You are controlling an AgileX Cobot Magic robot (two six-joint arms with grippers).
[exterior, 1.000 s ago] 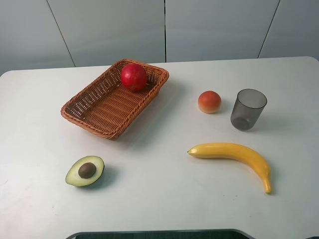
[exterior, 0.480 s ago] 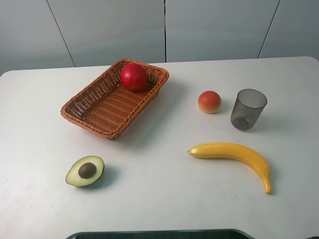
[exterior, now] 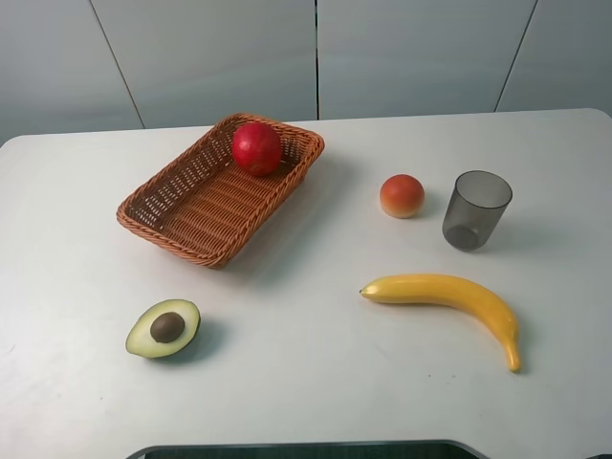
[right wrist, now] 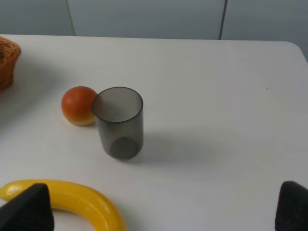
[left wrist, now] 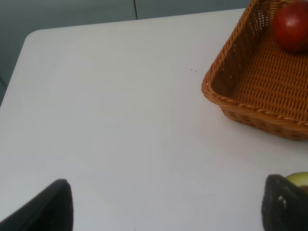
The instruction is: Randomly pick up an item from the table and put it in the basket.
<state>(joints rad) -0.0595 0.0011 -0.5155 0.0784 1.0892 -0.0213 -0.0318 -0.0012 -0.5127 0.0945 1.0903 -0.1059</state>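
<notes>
The red apple lies inside the orange-brown wicker basket at its far end, on the white table. In the left wrist view the apple sits in the basket too. My left gripper is open and empty, its dark fingertips spread wide above bare table, well apart from the basket. My right gripper is open and empty, fingertips wide apart above the table. Neither gripper shows in the high view.
A halved avocado lies at front left. A banana lies at front right, also in the right wrist view. A small orange-red peach-like fruit and a grey translucent cup stand at right.
</notes>
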